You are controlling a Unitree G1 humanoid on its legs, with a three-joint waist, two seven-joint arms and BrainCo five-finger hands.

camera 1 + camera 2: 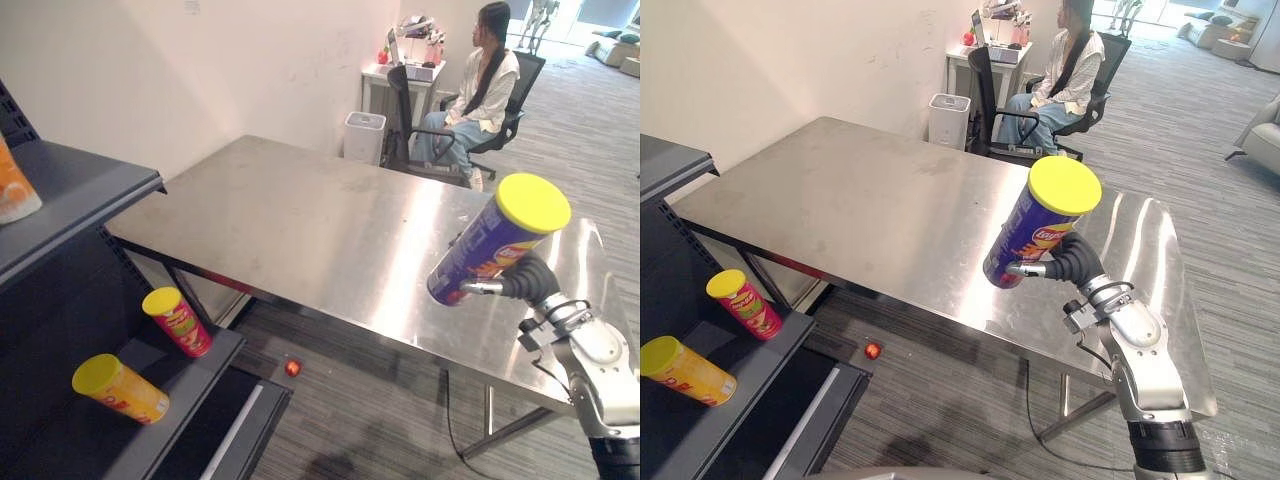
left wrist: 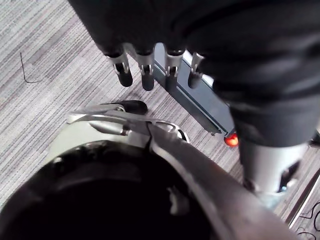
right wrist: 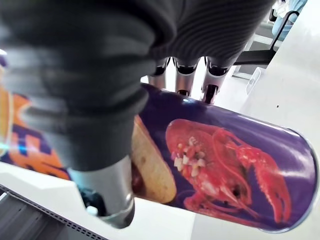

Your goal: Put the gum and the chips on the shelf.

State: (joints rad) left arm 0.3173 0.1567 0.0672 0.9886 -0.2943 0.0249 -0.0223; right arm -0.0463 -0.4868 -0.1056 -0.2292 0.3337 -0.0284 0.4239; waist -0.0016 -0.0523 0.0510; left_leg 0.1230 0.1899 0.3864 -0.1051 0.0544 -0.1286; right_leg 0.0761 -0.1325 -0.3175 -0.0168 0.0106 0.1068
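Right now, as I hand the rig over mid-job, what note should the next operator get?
Right hand: shut on the purple chips can, held tilted above the steel table.
Left hand: open, empty, over the floor.
Shelf: a red can and a yellow can are on its lower board.
Left: carry the held can to the shelf. Gum: cannot pick it out; a small red thing lies on the floor.

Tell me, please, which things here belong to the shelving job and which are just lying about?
Part of the job:
- purple chips can, gripped in the right hand
- shelf
- red can and yellow can, on its lower level

Just lying about:
- steel table
- small red thing on the floor
- white bin
- seated person
- left hand, open
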